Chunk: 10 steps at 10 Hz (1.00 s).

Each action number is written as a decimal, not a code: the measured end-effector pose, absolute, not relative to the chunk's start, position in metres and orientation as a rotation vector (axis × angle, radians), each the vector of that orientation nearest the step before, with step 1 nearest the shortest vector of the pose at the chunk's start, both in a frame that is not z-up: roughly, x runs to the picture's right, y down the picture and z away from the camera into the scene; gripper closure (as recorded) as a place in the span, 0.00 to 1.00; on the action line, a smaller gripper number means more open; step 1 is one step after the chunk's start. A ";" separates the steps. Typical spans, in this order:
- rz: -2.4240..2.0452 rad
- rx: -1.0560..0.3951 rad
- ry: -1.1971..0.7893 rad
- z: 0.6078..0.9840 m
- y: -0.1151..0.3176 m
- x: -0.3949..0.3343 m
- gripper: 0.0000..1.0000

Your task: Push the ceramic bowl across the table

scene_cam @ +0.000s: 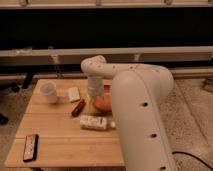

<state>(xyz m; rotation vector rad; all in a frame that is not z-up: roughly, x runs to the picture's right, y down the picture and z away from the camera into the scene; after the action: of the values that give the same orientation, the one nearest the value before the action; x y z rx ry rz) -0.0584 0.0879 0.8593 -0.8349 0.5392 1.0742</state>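
The orange ceramic bowl [102, 103] sits near the right edge of the light-wood table [60, 142], partly hidden by my white arm. My gripper [95, 95] hangs down from the wrist at the bowl's left rim, touching or just over it. The big white arm covers the bowl's right side and the table's right edge.
A translucent white cup [48, 92] stands at the back left. A small pale block [74, 93] and a dark red object [78, 107] lie left of the bowl. A white bottle [94, 122] lies in front of it. A black remote [31, 147] lies at the front left.
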 end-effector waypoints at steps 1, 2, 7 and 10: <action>1.065 -0.833 0.544 0.861 0.088 -0.058 0.35; 1.048 -0.832 0.551 0.865 0.090 -0.061 0.35; 0.948 -0.834 0.590 0.895 0.114 -0.086 0.35; 0.903 -0.860 0.584 0.888 0.123 -0.101 0.35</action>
<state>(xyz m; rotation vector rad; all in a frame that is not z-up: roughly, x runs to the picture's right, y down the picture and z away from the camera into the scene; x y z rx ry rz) -0.1014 0.1225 0.8880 -0.8603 0.5840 0.9027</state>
